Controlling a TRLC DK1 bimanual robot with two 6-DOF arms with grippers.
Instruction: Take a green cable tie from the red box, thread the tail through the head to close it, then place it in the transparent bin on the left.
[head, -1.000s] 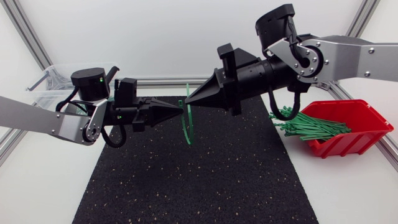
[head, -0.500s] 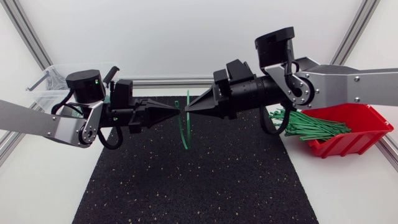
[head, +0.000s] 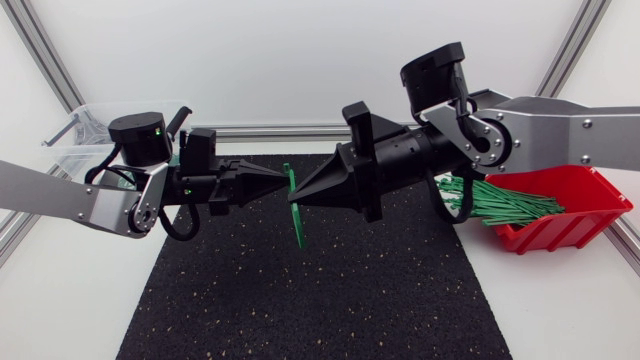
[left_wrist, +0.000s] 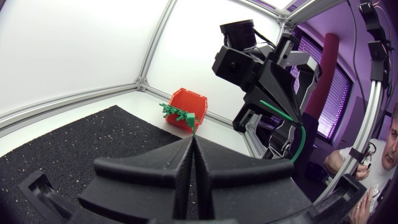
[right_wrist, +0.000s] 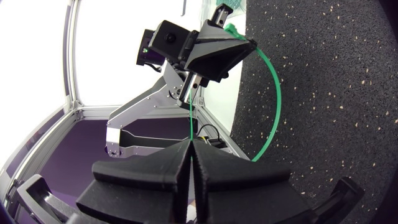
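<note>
Dipping toward six o'clock, the right pincer (head: 300, 203), like the left pincer (head: 283, 180), grips the thin green plastic cable tie (head: 298, 228); threading looks unfinished.

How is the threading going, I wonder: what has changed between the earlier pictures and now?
The right gripper rolled at the wrist and dropped lower in the head view, carrying the green cable tie down with it. The left gripper drew back slightly at first, then held its place. Both stay shut on the tie, and the red box has not moved.
</note>
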